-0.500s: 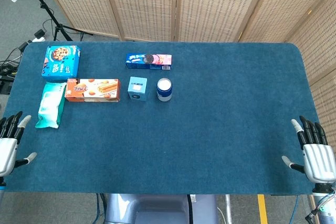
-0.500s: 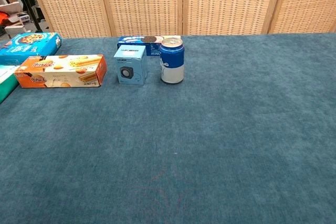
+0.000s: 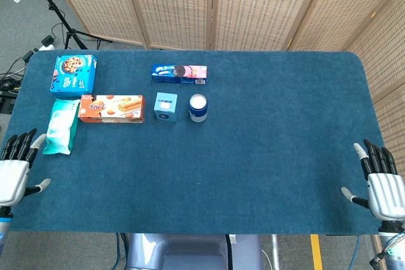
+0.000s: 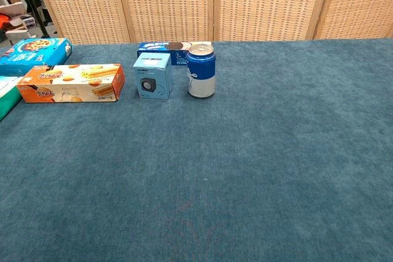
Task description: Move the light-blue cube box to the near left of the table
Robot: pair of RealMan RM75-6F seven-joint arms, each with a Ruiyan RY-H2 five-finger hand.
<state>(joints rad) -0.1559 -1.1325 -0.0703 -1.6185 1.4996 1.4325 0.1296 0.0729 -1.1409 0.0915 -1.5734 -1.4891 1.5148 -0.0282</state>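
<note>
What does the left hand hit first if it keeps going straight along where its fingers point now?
Probably the pale teal soft packet. The left hand sits at the near left table edge, fingers pointing away and slightly right, and the packet lies just ahead. Height over the blue cloth-covered table is unclear, so it might pass above.

Left hand (image 3: 14,175) at near left desk edge, fingers spread, empty, right hand (image 3: 382,191) at near right edge, likewise
</note>
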